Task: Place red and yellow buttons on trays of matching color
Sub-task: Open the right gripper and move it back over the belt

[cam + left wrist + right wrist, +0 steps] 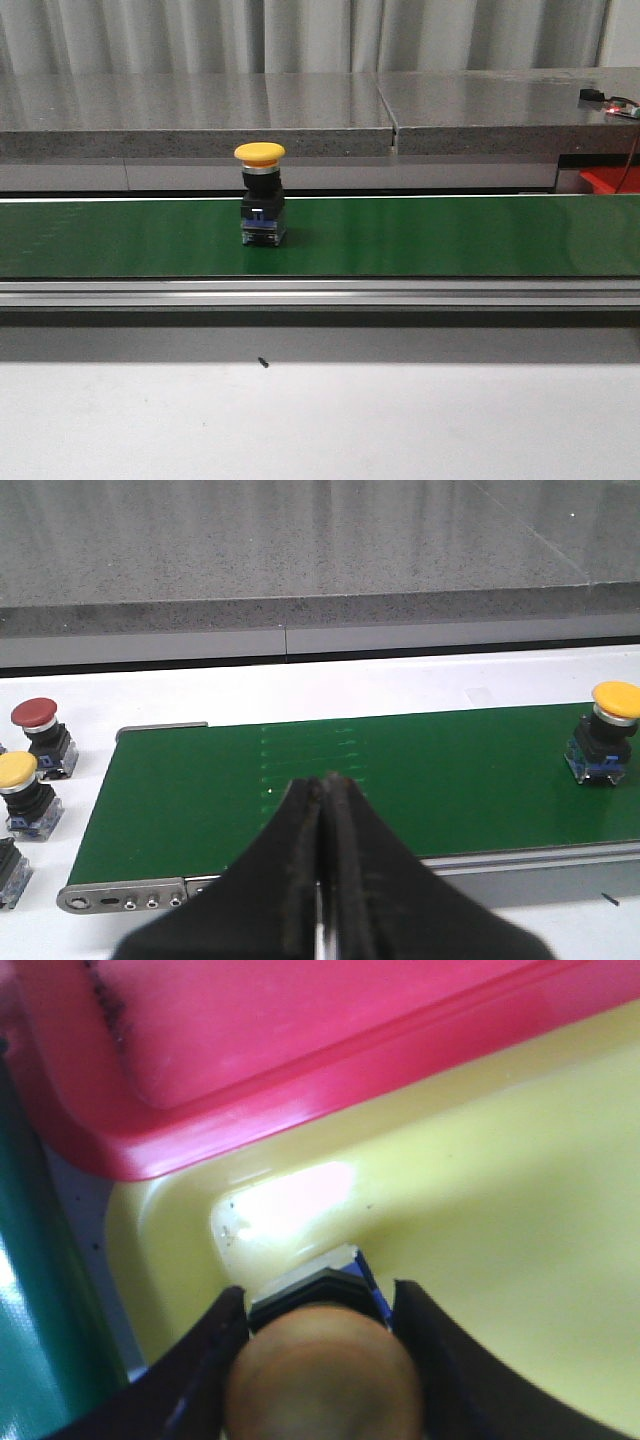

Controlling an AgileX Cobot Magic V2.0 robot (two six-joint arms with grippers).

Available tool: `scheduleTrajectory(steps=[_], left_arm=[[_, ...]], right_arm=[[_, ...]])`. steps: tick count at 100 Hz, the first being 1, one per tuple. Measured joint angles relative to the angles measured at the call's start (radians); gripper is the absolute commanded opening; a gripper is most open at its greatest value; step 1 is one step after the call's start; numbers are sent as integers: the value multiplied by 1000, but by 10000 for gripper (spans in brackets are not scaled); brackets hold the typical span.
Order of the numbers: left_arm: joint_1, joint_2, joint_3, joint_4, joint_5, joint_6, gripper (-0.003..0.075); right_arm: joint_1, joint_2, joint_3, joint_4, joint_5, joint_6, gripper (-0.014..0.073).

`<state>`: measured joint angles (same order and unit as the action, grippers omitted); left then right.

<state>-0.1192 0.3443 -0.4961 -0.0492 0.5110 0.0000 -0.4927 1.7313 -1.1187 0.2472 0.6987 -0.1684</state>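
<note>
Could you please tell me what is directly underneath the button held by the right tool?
Beneath the yellow button clamped in the right tool lies the yellow tray, near its corner beside the red tray. The button's cap hides its base, so contact with the tray floor cannot be judged.

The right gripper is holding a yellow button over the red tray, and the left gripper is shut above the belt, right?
Not quite. The right wrist view shows the right gripper holding the yellow button over the yellow tray, not the red tray. The left gripper is shut above the belt.
</note>
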Motion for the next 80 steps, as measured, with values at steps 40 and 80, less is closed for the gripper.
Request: scheduleTrajectory(steps=[40, 80], left_arm=[[0, 0, 0, 0, 0, 0, -20], [0, 0, 0, 0, 0, 0, -20]], right_arm=[[0, 39, 0, 9, -14, 0, 282], [0, 26, 0, 9, -10, 0, 582]])
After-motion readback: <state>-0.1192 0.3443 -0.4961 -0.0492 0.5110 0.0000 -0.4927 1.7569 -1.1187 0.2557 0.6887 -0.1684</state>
